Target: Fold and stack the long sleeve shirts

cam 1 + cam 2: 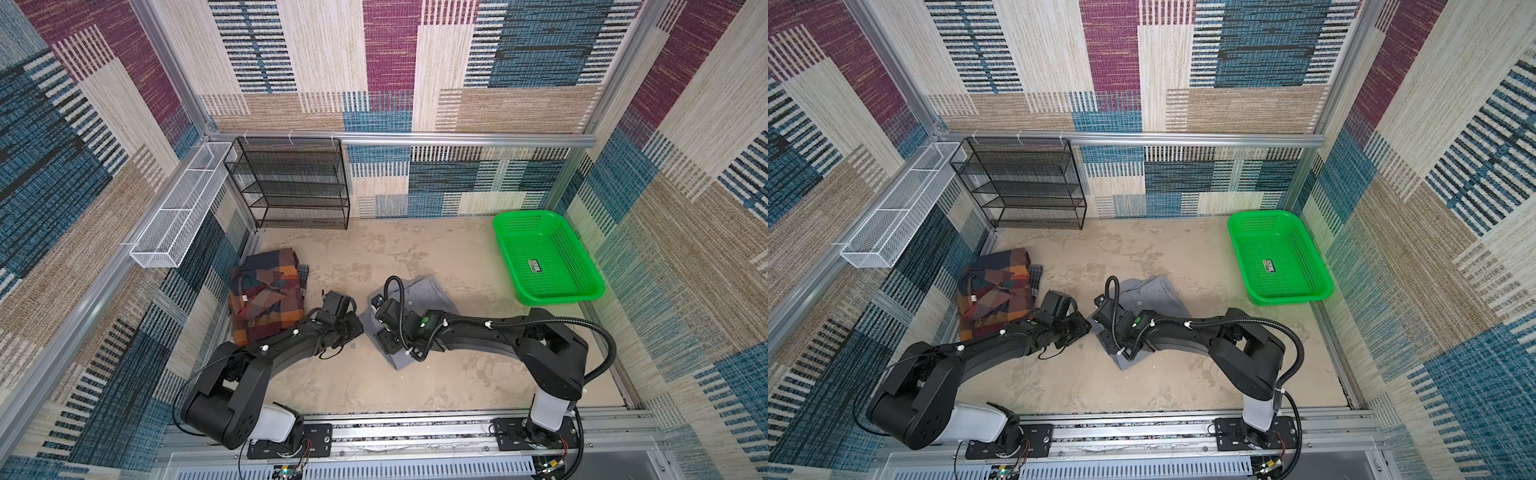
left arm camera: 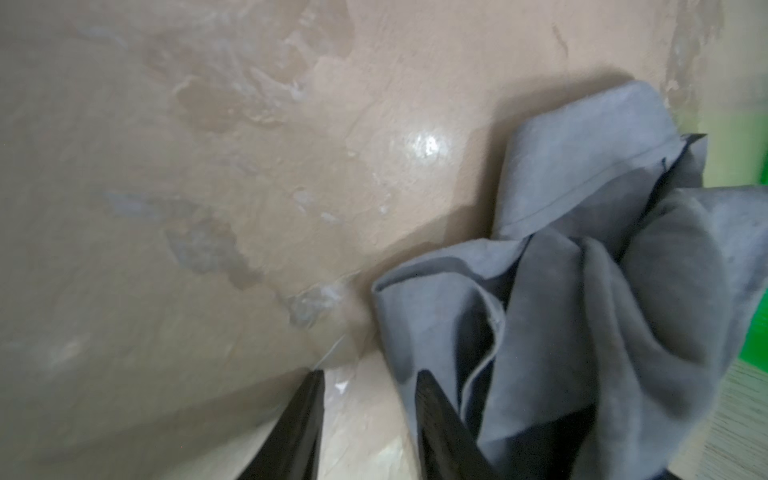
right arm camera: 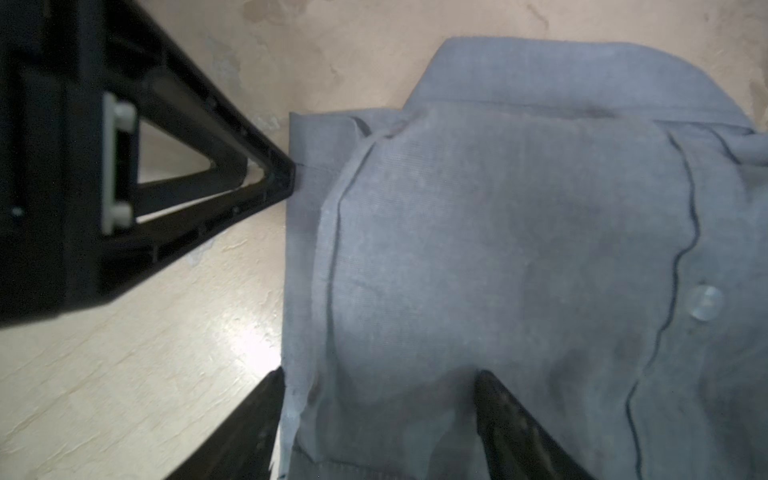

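Gray shirt [image 1: 428, 291] lies partly folded at the middle of the table [image 1: 415, 386]. It is soft, matte woven cloth with stitched hems, a flat stitched band [image 3: 582, 75] along one edge and a clear round button [image 3: 704, 302]. In the left wrist view part of it bunches into loose, rounded folds.

At its 9 o'clock, well apart, the plaid shirt [image 1: 266, 299] is folded into a thick, rough rectangle of orange, brown and navy blocks. It carries a small white label [image 1: 245, 298], and its outer edge lies near the left wall.

The left gripper [image 2: 370, 374] sits at the gray cloth's 9 o'clock edge. Its thin black fingers [image 2: 305, 415] stand apart with table showing between them, one against the hem, pinching nothing. The right gripper [image 3: 378, 374] hangs over the shirt's 8 o'clock part. Its fingers [image 3: 249, 428] are spread wide, one just off the cloth's edge and the other on the cloth, with a flat strip of shirt between them. The two grippers are near each other, tips facing.

The tabletop is beige, mottled and glossy, with worn patches. A green plastic mesh basket [image 1: 544, 257], rectangular with a rounded rim, stands at 2 o'clock, well apart. A black wire-mesh shelf [image 1: 291, 183] stands at 11 o'clock against the back wall. A white wire-mesh tray [image 1: 178, 212] hangs at 10 o'clock along the left rail. Bare tabletop lies at 12 and 6 o'clock of the gray shirt.
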`<state>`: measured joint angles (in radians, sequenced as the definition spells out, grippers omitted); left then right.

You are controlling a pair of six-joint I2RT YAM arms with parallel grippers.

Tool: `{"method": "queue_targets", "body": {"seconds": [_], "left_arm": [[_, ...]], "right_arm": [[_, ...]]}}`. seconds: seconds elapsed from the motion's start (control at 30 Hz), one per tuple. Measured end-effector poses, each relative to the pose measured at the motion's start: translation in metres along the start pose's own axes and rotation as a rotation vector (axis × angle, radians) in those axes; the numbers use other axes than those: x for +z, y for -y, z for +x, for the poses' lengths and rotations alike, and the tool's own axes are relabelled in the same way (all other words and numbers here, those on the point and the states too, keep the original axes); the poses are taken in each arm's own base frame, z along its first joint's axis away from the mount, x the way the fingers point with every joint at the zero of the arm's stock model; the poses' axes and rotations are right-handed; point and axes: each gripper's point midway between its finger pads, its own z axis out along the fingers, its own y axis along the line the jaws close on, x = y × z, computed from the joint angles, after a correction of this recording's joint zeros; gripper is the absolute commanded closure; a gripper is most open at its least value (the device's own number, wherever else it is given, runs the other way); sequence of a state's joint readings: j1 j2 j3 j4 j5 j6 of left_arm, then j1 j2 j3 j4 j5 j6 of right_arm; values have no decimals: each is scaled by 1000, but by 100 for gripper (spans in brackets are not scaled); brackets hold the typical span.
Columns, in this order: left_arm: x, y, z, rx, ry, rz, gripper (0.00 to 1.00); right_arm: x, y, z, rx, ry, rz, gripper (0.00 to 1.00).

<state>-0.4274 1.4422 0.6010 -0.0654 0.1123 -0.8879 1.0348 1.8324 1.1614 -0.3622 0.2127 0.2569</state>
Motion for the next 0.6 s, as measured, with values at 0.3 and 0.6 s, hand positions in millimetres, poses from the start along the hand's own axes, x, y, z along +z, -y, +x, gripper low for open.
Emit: {"method": "queue_targets", "body": {"seconds": [0.3,0.6], "left_arm": [[11,10,-5,4,13,54,64],[21,14,-4,10,33,123,71]], "right_arm": [[18,-6,15,-62,-48,29,35],[21,-8,17,-76,-58,29,64]]}}
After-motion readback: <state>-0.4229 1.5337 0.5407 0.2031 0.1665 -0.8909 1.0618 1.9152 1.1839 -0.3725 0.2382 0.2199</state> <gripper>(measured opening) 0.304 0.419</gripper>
